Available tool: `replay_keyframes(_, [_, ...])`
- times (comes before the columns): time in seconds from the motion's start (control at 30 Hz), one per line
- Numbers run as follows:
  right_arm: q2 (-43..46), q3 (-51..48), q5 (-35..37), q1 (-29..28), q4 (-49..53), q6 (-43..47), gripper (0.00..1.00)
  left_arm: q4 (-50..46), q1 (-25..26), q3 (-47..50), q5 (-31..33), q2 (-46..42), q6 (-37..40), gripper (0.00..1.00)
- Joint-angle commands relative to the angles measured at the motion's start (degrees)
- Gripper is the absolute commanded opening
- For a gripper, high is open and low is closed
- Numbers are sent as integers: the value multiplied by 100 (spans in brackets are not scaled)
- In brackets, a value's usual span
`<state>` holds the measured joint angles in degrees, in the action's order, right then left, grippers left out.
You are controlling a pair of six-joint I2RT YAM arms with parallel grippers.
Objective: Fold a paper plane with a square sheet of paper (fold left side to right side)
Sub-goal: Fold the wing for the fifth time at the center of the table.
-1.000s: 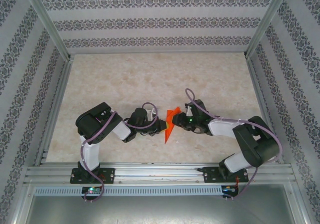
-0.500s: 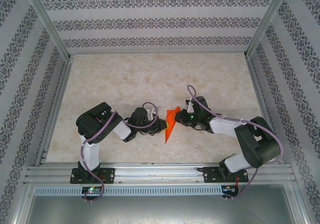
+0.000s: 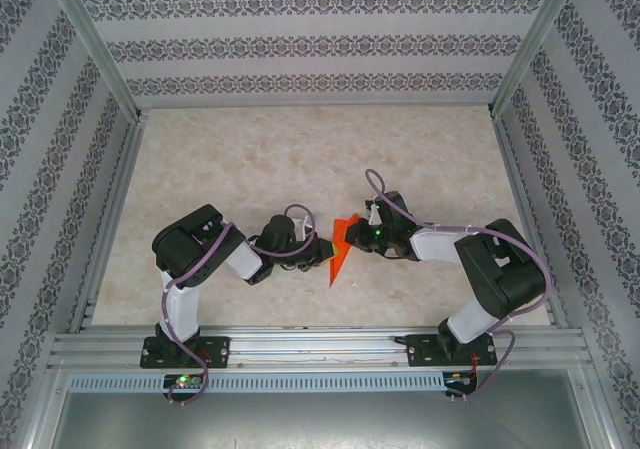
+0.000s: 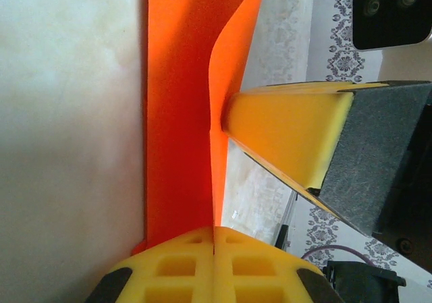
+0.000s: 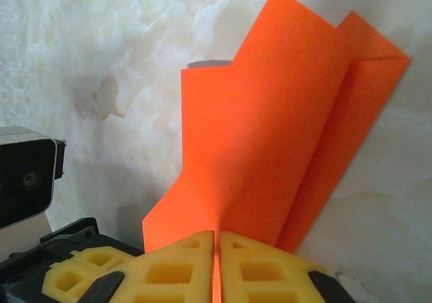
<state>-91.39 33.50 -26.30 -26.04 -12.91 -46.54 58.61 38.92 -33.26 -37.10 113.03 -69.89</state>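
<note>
From above, the 2 black wrists crowd in from both sides, so all I get of the sheet of paper [image 3: 338, 252] is a slim, bright orange-red sliver between them. It sits over the middle of the near half of the counter [image 3: 300, 149]. Whether its lower edge rests on the marbled top or hangs just clear, I cannot tell.

Up close, each tool's yellow pads cut off the paper's nearest edge. The left tool [image 4: 214, 234] has its pads pressed together with the paper pinched in the seam. The right tool [image 5: 216, 237] is nearly closed on the opposite edge. In the left wrist view, 1 of the right tool's yellow fingers [image 4: 287, 138] meets the paper's curled edge from the side.

The sliver's long axis runs roughly far to near, leaning a little leftward as it comes near. It narrows to a point at the near end.

The paper is plain and unmarked, folded into layers. From the right wrist I see a broad panel with a narrower flap behind it, stepped at the far corner, with straight, sharp creases.
</note>
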Motion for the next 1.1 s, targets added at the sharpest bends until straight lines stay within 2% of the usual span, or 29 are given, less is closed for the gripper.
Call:
replay_keyframes(0.0, [-124, 69, 165, -48, -36, 67, 11, -593, -121, 118, 458, 464, 191, 2])
replay_keyframes(0.53, [-443, 87, 161, -21, 93, 57, 11, -465, -141, 118, 405, 587, 89, 2])
replay_keyframes(0.7, [-411, 192, 292, 4, 457, 82, 11, -568, -139, 179, 424, 333, 201, 13])
replay_keyframes(0.9, [-524, 304, 472, 16, 896, 102, 11, -1495, -173, 259, 604, -650, 625, 25])
replay_keyframes(1.07, [-577, 355, 531, 20, 1026, 93, 10, -2836, -201, 154, 839, -1635, 1074, 32])
